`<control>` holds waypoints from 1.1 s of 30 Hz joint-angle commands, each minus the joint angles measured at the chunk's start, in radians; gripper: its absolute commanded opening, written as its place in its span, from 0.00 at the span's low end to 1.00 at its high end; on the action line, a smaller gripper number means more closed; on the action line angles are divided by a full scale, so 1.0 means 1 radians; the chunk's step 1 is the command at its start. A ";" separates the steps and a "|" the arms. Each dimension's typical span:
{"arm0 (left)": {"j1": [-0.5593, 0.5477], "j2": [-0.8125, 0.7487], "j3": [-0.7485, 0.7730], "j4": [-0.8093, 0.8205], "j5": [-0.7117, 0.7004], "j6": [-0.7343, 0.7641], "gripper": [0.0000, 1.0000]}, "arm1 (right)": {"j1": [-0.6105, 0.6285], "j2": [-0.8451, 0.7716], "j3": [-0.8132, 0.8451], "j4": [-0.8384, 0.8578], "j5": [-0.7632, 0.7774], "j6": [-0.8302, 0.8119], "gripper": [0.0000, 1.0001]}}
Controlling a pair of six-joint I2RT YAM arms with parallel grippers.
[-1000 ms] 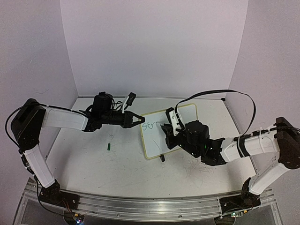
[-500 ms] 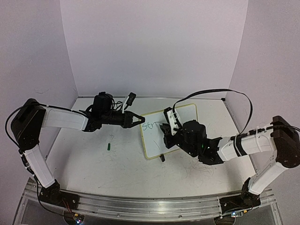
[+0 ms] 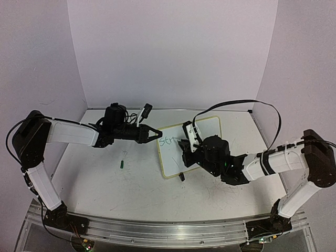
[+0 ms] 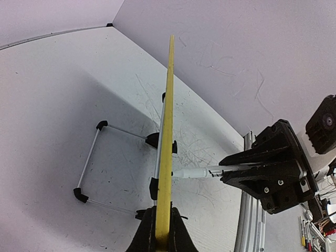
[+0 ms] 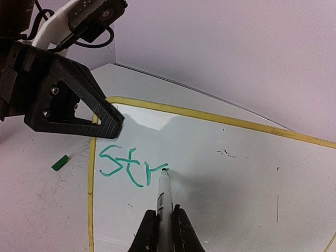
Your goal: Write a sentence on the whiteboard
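The whiteboard (image 3: 170,160) stands tilted at mid-table, its yellow frame edge-on in the left wrist view (image 4: 168,121). My left gripper (image 3: 156,134) is shut on its upper left edge (image 4: 161,239). My right gripper (image 3: 185,151) is shut on a white marker (image 5: 164,197). The marker's tip touches the board (image 5: 241,168) at the end of the green letters "Str" (image 5: 131,167). The marker also shows in the left wrist view (image 4: 191,172), meeting the board's face. Only these three letters of the sentence show.
A small green marker cap (image 3: 122,164) lies on the table left of the board and shows in the right wrist view (image 5: 60,163). A black clip foot (image 3: 181,177) sits at the board's near edge. A wire stand (image 4: 89,157) props the board from behind.
My right gripper with the marker has shifted slightly left along the board. The left arm and the board have not moved.
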State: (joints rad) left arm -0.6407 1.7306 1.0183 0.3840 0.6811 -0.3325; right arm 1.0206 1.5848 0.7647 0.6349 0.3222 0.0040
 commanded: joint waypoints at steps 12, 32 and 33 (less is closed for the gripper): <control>0.004 -0.034 0.019 0.030 -0.004 0.026 0.00 | -0.002 -0.014 -0.031 -0.024 -0.001 0.062 0.00; 0.004 -0.039 0.019 0.029 -0.002 0.028 0.00 | -0.008 -0.023 -0.030 0.006 0.111 0.088 0.00; 0.004 -0.040 0.018 0.029 -0.002 0.029 0.00 | -0.010 -0.024 -0.030 0.010 0.114 0.088 0.00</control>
State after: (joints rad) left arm -0.6407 1.7306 1.0183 0.3832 0.6800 -0.3328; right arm 1.0225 1.5780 0.7338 0.6329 0.3603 0.0792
